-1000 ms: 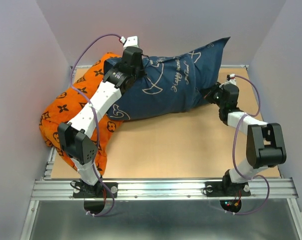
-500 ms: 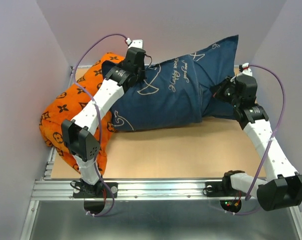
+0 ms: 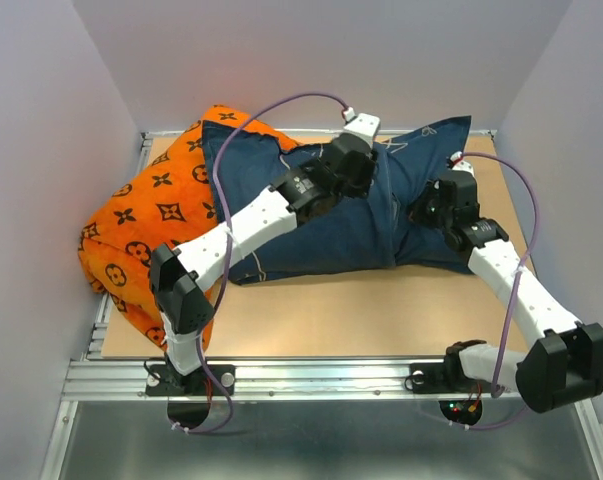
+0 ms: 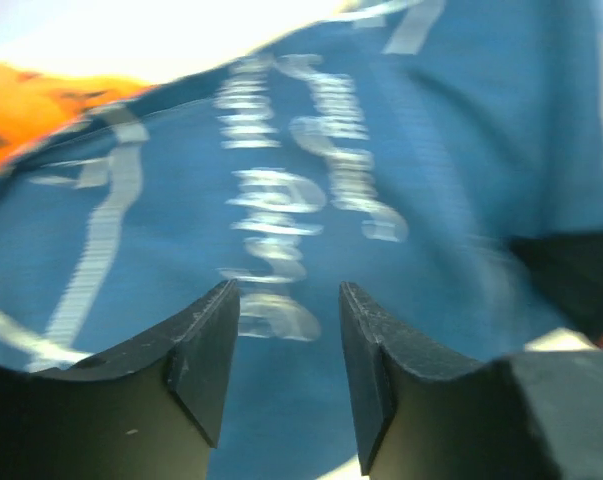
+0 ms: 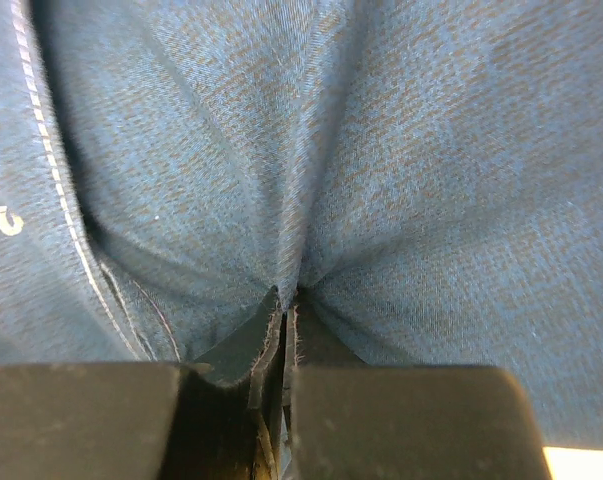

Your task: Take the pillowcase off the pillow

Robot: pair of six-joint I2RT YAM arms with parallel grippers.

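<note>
The navy pillowcase with thin white drawings lies across the back of the table, its left end resting against the orange cushion. The pillow is hidden inside it. My left gripper hovers over the middle of the case. In the left wrist view the left gripper is open, with the printed pillowcase beyond its fingers. My right gripper is at the case's right part. It is shut on a pinched fold of the pillowcase, which puckers into the right gripper.
An orange cushion with black motifs is bunched against the left wall. Bare brown table stretches in front of the pillowcase. Grey walls close in the left, back and right sides. A metal rail runs along the near edge.
My left gripper opened, let go of the pillowcase's left end and swung right over its middle. The case has sunk flatter onto the table. The right gripper kept its pinch and shifted slightly toward the near edge.
</note>
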